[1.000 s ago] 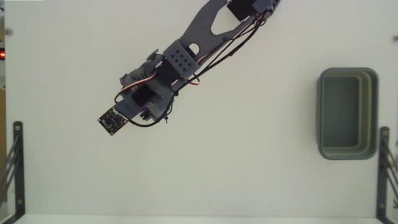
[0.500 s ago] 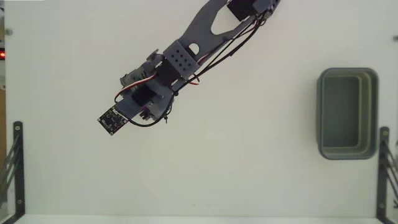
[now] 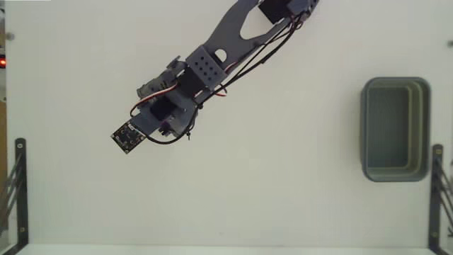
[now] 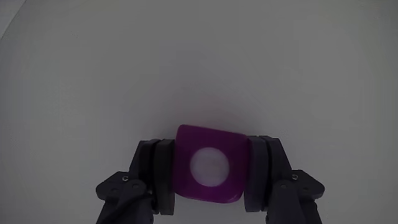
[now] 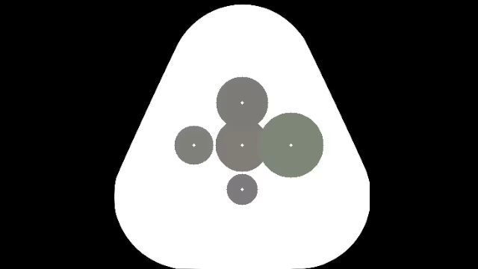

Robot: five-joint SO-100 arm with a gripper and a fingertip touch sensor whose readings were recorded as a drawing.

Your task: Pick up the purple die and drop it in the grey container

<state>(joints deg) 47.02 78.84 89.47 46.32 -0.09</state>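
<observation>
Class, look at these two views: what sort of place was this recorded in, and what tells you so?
Probably a hobby or lab tabletop set up for robot practice. A plain white table holds only a small arm, a grey container and a purple die between the fingers of the gripper. Black brackets stand at the table's edges.

Plain white table (image 3: 283, 184), evenly lit (black metal brackets (image 3: 15, 188) at both lower edges).
</observation>
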